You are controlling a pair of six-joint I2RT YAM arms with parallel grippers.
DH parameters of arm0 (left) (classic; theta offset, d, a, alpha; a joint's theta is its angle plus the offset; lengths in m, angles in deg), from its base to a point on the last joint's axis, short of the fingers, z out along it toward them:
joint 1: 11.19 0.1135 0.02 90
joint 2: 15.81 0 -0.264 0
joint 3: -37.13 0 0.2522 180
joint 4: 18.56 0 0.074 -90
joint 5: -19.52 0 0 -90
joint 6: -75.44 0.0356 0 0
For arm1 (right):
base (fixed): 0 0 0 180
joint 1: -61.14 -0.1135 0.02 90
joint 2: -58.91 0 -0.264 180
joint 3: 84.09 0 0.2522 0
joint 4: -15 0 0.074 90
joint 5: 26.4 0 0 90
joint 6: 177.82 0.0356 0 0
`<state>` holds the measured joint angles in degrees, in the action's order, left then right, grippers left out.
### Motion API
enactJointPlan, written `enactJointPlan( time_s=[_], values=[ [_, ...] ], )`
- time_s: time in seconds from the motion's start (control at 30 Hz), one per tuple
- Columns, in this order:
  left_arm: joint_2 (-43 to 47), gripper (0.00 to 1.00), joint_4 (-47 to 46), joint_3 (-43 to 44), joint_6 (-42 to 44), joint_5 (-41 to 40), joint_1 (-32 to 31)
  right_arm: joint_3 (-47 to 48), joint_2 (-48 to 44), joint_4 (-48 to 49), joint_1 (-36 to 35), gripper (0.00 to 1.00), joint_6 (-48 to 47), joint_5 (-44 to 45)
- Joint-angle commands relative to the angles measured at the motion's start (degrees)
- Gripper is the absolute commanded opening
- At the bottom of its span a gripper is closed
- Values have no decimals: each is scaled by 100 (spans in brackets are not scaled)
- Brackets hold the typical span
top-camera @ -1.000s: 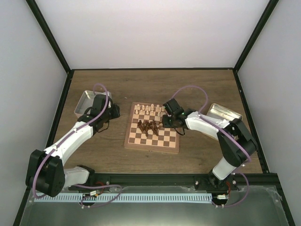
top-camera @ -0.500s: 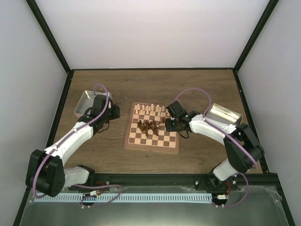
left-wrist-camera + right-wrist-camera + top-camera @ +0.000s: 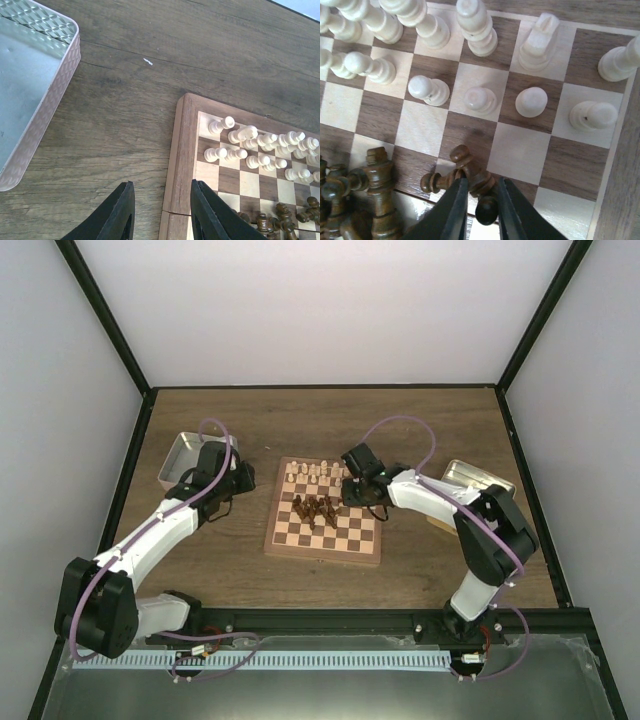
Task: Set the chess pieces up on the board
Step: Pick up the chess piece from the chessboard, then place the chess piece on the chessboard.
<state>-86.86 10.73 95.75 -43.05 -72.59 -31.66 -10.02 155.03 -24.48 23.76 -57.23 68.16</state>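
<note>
Placement of the dark set is the step in hand. The board (image 3: 322,559) lies in the middle of the worktop (image 3: 320,420), and the cream chessmen (image 3: 318,475) fill its two far rows, while the dark chessmen (image 3: 313,508) are bunched in a loose heap about the middle squares, several of them tipped over. The right claw (image 3: 481,189) is down at the right end of that heap, its fingers drawn close on either side of a small dark piece (image 3: 486,210), which looks pinched between them; another fallen dark man lies touching it just beyond the fingertips. The left claw (image 3: 162,189) hangs low just beside the board's left border, its fingers apart with only wood showing between them, near a metal tray (image 3: 45,115) further left. The next move probably calls for a straight lift, so that the neighbour is not dragged along, then a carry to a free square in the near rows, where the piece must be set upright and let go gently.
</note>
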Motion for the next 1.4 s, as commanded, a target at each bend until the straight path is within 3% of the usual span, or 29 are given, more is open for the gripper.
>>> enactJointPlan(
  time_s=[0.0,0.33,0.73,1.0,1.37],
  values=[
    [-41,33,-120,-33,24,15,0,155,34,-98,-63,17,35,160],
    [13,33,-127,-23,10,37,7,-54,-254,-234,-59,1,-236,2],
    [114,33,-185,-56,-31,134,1,-640,-971,-637,-59,1,-580,-626],
    [301,34,-267,-159,-38,308,-1,-1002,-1401,-143,-58,1,-826,-1455],
    [442,34,-262,-242,-64,268,-3,-1159,-1572,-558,-59,2,-322,-335]
  ],
)
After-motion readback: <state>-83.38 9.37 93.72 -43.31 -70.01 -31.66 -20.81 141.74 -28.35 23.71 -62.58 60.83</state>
